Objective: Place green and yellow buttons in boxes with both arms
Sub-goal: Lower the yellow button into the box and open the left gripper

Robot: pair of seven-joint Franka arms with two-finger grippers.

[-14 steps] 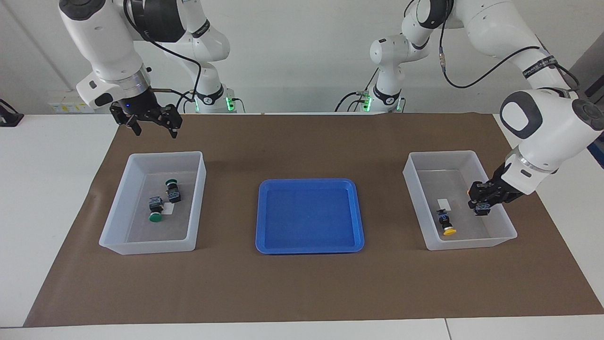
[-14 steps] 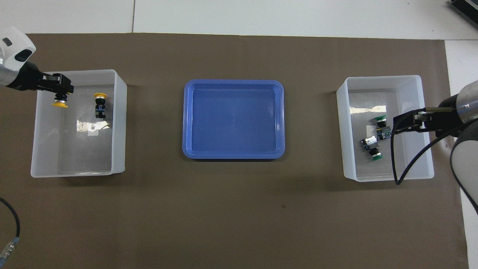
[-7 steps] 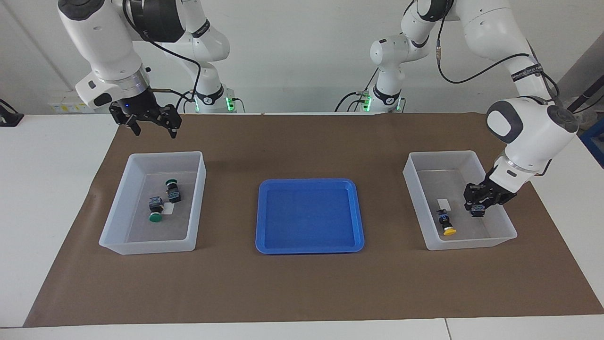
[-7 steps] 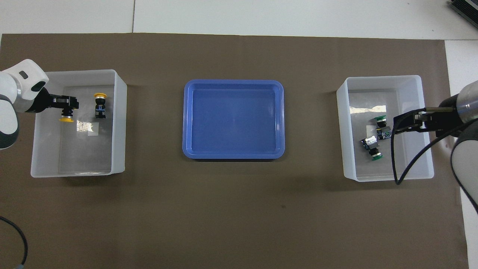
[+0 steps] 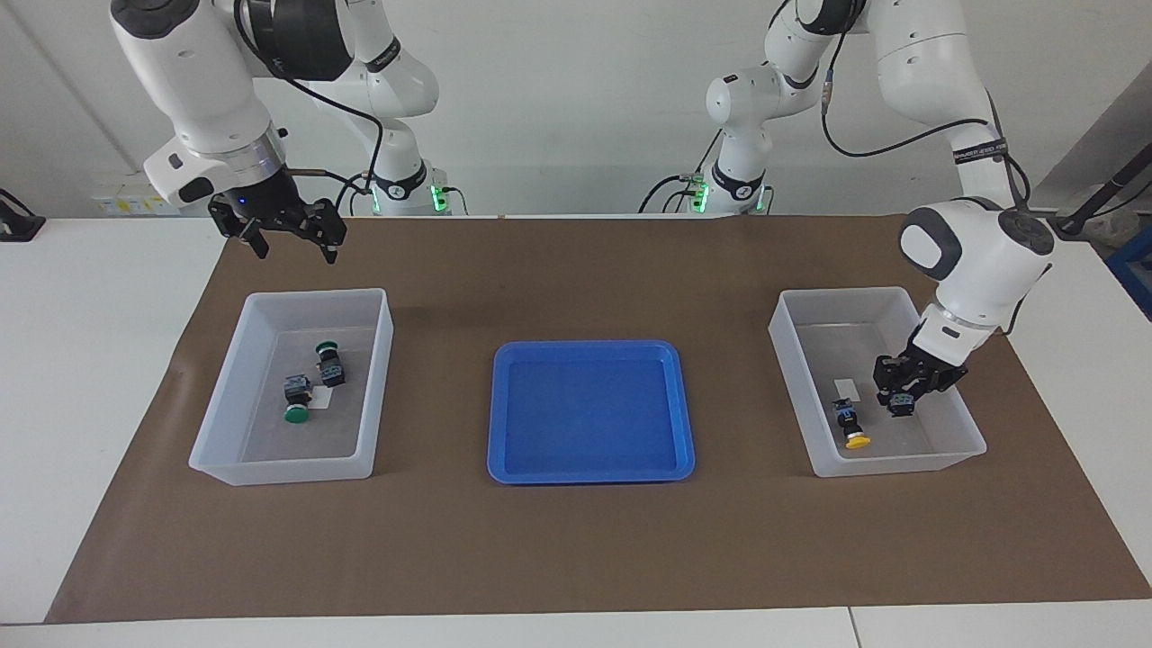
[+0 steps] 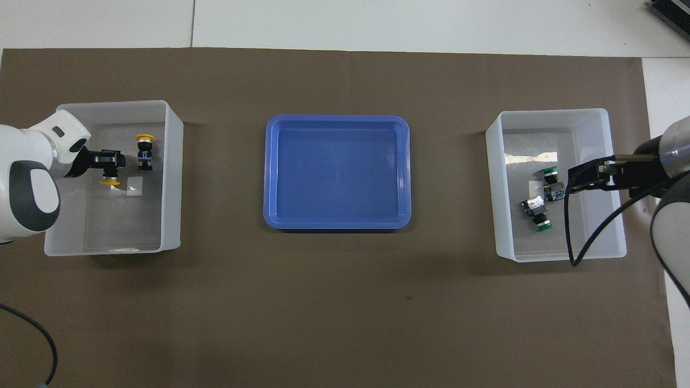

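Note:
My left gripper (image 5: 903, 396) is shut on a yellow button (image 6: 109, 181) and holds it low inside the box (image 5: 900, 463) at the left arm's end, also in the overhead view (image 6: 108, 248). A second yellow button (image 5: 850, 426) lies on that box's floor beside it (image 6: 144, 152). Two green buttons (image 5: 328, 357) (image 5: 296, 400) lie in the other box (image 5: 297, 463) (image 6: 560, 114) at the right arm's end. My right gripper (image 5: 290, 245) is open and empty, raised over the inside of that box.
A shallow blue tray (image 5: 589, 346) sits between the two boxes on the brown mat, also in the overhead view (image 6: 337, 118). Each box floor bears a small white sticker (image 5: 844, 389).
My left gripper has carried the yellow button from the box's outer wall inward and lower, close to the other yellow button. The right arm has not moved.

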